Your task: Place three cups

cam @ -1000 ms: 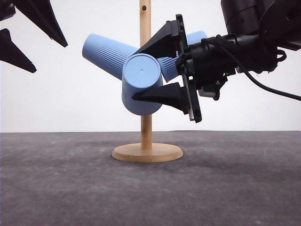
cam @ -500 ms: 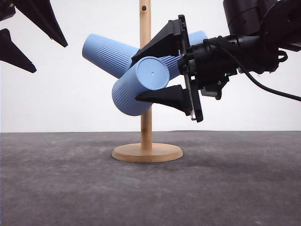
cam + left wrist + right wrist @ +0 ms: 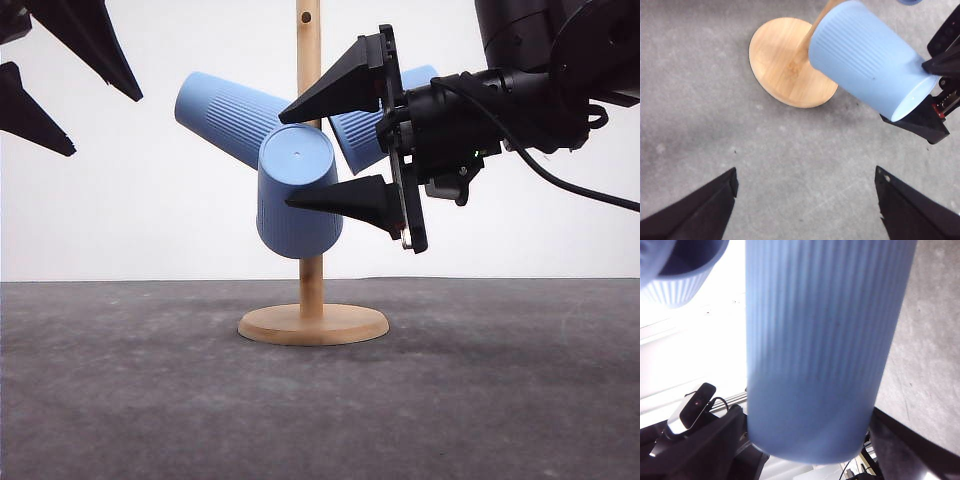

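Three light-blue ribbed cups sit on the pegs of a wooden stand [image 3: 311,285]. One cup [image 3: 225,112] slants up to the left. Another cup [image 3: 358,138] slants up to the right, partly behind my right gripper. The front cup [image 3: 298,215] hangs mouth down with its base toward me, and it is also the cup [image 3: 865,55] seen from the left wrist and the cup [image 3: 815,340] seen from the right wrist. My right gripper [image 3: 284,163] is open, with one finger above this cup and one below it. My left gripper [image 3: 107,125] hangs open and empty at the upper left.
The stand's round wooden base [image 3: 313,324] rests on the grey table [image 3: 150,400] at mid-depth. Seen from the left wrist, the base [image 3: 780,60] lies beyond my open left fingers [image 3: 705,210]. A white wall stands behind.
The front cup rocked on its peg: it tilted with its base up to the right, then dropped back to hang down. My right gripper rose slightly. The left arm stayed still.
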Tool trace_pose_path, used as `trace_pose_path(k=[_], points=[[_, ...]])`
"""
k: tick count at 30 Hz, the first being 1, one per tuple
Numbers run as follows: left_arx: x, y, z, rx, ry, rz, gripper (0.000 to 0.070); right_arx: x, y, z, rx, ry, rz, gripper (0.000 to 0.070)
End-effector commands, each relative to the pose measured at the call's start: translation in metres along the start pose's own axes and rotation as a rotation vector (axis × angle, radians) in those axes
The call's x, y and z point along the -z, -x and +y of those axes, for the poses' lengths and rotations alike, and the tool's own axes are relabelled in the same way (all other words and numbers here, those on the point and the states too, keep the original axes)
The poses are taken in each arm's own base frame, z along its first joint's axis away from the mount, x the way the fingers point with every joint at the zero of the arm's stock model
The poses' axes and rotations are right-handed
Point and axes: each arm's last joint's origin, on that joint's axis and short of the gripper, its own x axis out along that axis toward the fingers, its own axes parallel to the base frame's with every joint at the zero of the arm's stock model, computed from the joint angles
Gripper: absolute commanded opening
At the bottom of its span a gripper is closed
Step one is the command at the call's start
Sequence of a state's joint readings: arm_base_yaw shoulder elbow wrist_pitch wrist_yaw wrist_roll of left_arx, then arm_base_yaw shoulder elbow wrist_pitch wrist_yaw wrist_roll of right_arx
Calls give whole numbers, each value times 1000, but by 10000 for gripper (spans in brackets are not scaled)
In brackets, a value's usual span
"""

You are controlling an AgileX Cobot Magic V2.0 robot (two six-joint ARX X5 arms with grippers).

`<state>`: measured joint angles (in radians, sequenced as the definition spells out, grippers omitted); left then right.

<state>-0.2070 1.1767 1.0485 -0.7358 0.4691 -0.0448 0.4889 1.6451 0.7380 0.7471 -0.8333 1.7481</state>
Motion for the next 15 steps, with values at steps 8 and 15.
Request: trace_pose_path(k=[8, 15], points=[[-5, 4, -3, 0, -18, -18, 517, 1, -1, 7, -34, 54, 20, 555], [-5, 4, -3, 0, -18, -19, 517, 9, -4, 11, -49, 89, 84, 555]])
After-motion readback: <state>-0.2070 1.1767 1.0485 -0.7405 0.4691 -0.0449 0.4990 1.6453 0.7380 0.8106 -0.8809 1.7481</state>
